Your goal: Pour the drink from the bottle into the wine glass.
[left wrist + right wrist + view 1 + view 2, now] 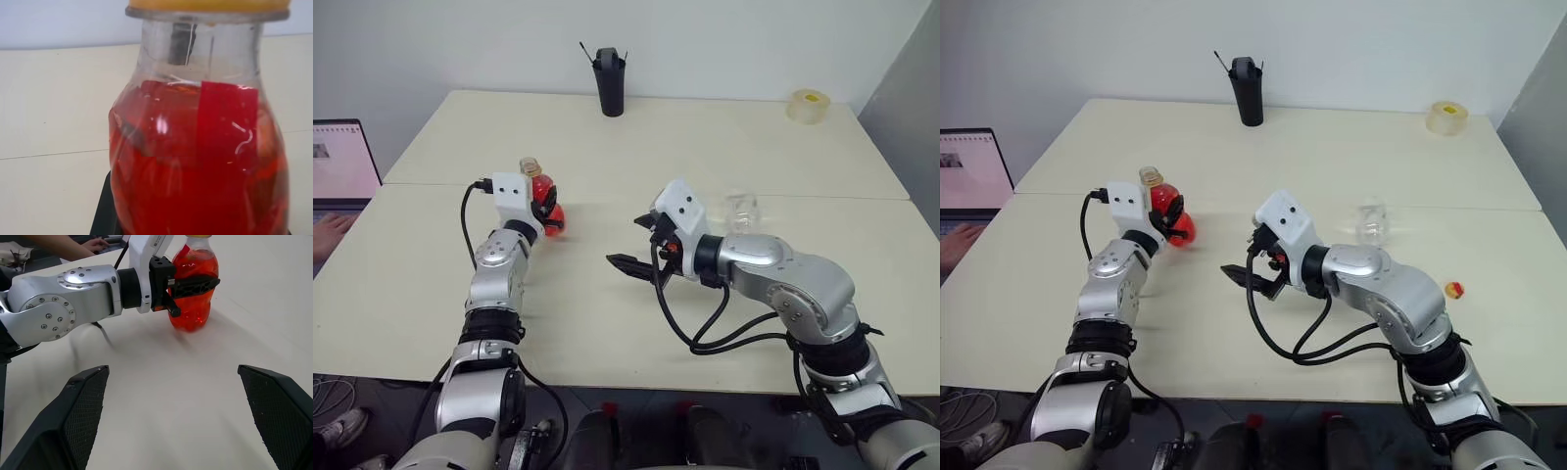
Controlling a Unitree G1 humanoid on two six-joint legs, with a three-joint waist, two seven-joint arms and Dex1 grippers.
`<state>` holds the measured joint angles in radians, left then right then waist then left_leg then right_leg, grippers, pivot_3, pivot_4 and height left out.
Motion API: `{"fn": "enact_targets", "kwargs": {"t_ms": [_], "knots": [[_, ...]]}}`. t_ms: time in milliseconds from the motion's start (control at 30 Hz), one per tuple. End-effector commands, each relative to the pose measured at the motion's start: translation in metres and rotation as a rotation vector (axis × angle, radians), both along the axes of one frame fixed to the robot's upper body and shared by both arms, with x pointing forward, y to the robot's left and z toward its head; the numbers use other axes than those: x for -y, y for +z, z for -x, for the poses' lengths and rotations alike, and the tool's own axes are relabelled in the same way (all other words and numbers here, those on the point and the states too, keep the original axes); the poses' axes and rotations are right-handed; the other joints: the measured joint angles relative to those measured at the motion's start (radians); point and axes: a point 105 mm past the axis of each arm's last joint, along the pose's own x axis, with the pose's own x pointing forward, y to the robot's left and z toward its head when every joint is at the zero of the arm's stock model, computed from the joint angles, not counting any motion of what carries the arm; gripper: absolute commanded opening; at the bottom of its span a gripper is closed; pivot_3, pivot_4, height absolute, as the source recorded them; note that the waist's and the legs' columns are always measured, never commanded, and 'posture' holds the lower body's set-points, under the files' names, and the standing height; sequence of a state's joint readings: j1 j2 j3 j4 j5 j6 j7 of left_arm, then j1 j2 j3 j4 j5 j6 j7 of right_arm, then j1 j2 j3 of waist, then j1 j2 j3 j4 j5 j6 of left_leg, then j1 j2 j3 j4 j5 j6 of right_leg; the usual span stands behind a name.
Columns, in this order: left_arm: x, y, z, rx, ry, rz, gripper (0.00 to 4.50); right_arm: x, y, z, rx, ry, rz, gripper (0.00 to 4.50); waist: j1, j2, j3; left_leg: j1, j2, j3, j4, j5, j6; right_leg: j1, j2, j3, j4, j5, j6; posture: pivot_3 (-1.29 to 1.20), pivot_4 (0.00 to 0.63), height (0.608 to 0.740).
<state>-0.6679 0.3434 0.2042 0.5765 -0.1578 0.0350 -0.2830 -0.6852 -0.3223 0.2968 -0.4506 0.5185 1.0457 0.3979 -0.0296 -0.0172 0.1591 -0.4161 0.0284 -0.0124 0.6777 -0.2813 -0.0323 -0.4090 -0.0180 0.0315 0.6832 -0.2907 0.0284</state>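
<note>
The bottle [541, 189] stands upright on the left half of the table, clear and bulbous with a yellow-tan ring around its open neck. The red-orange drink [195, 171] fills most of its body. My left gripper [195, 286] is shut on the bottle's belly, pointing level. My right gripper [628, 243] hovers open near the table's middle, to the right of the bottle and facing it, with nothing between its black fingers [83, 416]. The wine glass [1371, 223] stands behind my right forearm, partly hidden by it.
At the table's far edge stands a black pen holder [1250, 93], with a tape roll [1446, 117] at the far right corner. A small red-and-yellow object [1453, 290] lies right of my right arm. A laptop [342, 162] and a person's hand [328, 235] are at the left.
</note>
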Motion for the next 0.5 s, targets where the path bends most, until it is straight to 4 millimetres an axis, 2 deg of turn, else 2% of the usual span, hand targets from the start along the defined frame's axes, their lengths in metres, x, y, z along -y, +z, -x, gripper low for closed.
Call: {"fn": "enact_targets", "kwargs": {"t_ms": [33,133,300,500], "knots": [[-0.0085,0.0032,0.0013,0.023,0.045,0.022,1.0,-0.0034,0.011,0.0013,0.043,0.026,-0.022,4.5,0.0,0.0,0.0,0.0,0.0,0.0,0.0,0.0,0.0,0.0,0.0,0.0,0.0,0.0,0.0,0.0,0.15,0.74],[-0.0062,0.0016,0.0022,0.02,0.043,0.039,1.0,-0.003,0.0099,-0.0004,0.039,0.026,-0.02,4.5,0.0,0.0,0.0,0.0,0.0,0.0,0.0,0.0,0.0,0.0,0.0,0.0,0.001,0.0,0.0,0.0,0.15,0.74],[-0.0011,0.0006,0.0044,0.014,0.036,0.068,2.63,-0.0039,0.007,-0.0027,0.019,0.022,-0.02,4.5,-0.001,0.0,0.0,0.0,0.0,0.0,0.0,0.0,0.0,0.0,0.0,0.0,0.001,0.0,0.0,0.0,0.15,0.74],[-0.0072,-0.0005,0.0067,0.003,0.057,0.062,4.48,-0.0041,0.0044,-0.0028,0.007,0.022,-0.023,4.5,-0.001,0.0,0.0,0.0,0.0,-0.001,0.0,0.0,0.0,0.0,0.0,0.0,0.001,0.0,0.0,0.0,0.15,0.74]]}}
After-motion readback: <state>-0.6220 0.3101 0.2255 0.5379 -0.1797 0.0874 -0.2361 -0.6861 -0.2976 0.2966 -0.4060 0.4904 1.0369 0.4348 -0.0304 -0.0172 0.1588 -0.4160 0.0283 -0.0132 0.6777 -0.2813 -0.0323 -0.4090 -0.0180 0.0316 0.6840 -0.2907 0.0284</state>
